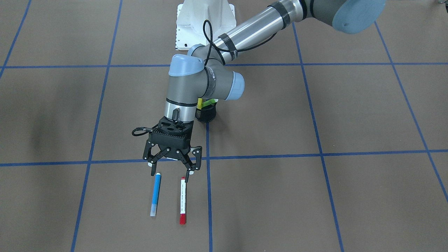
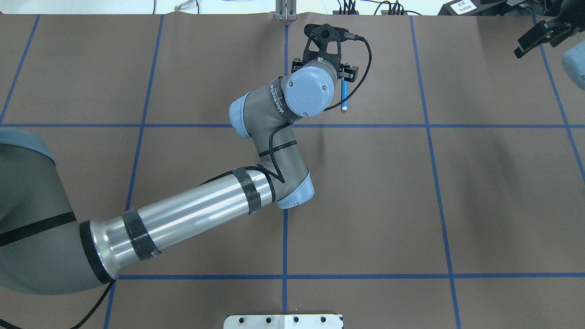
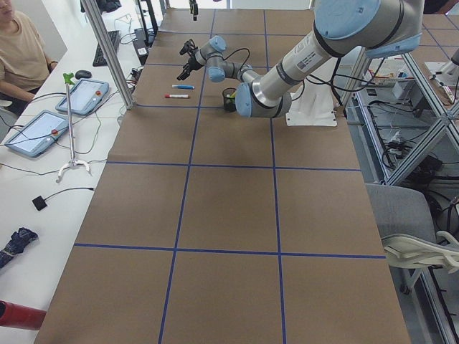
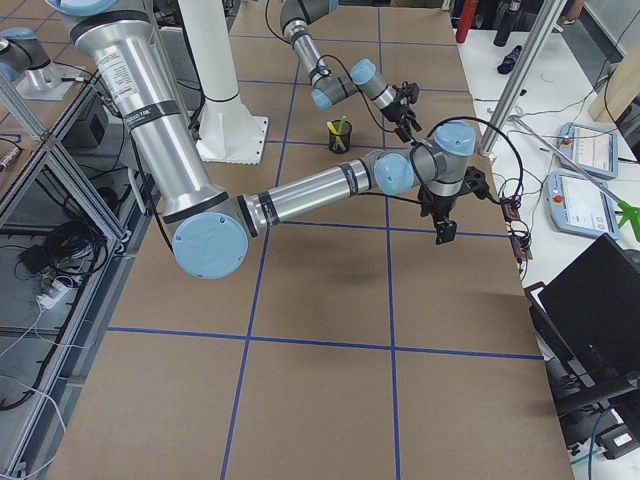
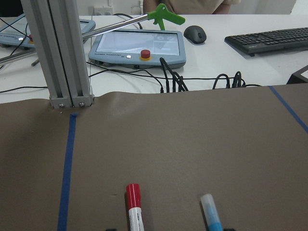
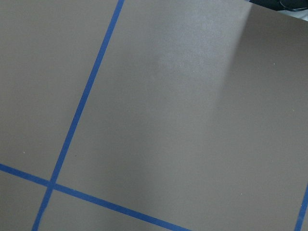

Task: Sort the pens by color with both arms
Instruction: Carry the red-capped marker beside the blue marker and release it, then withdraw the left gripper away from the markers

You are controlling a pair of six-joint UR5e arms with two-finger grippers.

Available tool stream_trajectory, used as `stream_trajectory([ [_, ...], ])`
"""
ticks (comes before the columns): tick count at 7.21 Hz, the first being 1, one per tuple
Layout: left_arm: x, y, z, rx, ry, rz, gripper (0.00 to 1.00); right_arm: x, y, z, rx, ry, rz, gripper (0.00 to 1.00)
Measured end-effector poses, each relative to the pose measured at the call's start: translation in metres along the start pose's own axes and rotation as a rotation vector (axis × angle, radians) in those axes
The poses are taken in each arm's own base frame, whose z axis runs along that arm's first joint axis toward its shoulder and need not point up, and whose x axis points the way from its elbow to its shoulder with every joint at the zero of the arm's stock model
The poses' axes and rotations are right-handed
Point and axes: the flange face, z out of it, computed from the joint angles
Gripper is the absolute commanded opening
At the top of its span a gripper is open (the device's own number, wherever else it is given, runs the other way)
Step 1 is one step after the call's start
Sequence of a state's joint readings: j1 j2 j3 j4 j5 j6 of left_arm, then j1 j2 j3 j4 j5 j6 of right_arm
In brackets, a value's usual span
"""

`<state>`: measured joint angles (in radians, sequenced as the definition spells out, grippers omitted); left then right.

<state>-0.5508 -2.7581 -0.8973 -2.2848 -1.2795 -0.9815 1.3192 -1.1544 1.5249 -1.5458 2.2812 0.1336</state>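
Brown paper (image 1: 350, 112) crossed by blue tape lines (image 1: 262, 156) is seen spread over the table, and a black mesh cup (image 1: 206, 115) is stood on it just in front of the robot's base. A yellow pen (image 1: 200, 103) and a green pen (image 1: 210, 102) are held upright inside the cup, largely hidden behind the wrist of the left arm (image 2: 192, 212). Two more pens are laid flat on the paper beyond the cup, on the side away from the base and a little toward the robot's right. These are a blue pen (image 1: 155, 192) and a white pen with a red cap (image 1: 182, 199), placed side by side, nearly parallel and apart, with their capped ends pointed away from the cup. The left gripper (image 1: 171, 173) is held high above these two pens, slanted down and away from the base, with its jaws spread wide and nothing gripped between them. In the left wrist view both pens are seen within the span of the jaws. No fingertip touches the white pen. The right arm (image 4: 310, 190) is stretched well apart from the cup toward the robot's right end of the table. The right gripper (image 2: 541, 34) is held above bare paper there, and its jaws are spread wide.
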Motion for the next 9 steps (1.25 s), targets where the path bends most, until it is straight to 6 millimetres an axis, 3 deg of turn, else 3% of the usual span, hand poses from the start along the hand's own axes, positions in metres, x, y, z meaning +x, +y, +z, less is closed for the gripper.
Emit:
stream_trajectory([
  [2,0.011,-0.028,-0.044,-0.116,-0.042,0.025,0.99,-0.013,-0.004,-0.015,0.042,-0.002,0.034,1.0],
  [3,0.006,-0.036,-0.064,-0.18,-0.056,0.026,0.99,-0.022,-0.007,-0.025,0.066,0.001,0.033,1.0],
  [4,-0.014,-0.042,-0.084,-0.242,-0.059,0.019,0.99,-0.041,-0.013,-0.034,0.09,-0.004,0.009,1.0],
  [5,-0.05,-0.049,-0.109,-0.319,-0.067,0.009,0.99,-0.069,-0.021,-0.041,0.109,-0.016,-0.033,1.0],
  [7,-0.136,-0.059,-0.177,-0.445,-0.099,0.052,0.99,-0.118,-0.027,-0.043,0.126,-0.037,-0.086,1.0],
  [9,-0.214,-0.062,-0.22,-0.508,-0.115,0.132,0.99,-0.178,-0.035,-0.039,0.135,-0.061,-0.077,1.0],
])
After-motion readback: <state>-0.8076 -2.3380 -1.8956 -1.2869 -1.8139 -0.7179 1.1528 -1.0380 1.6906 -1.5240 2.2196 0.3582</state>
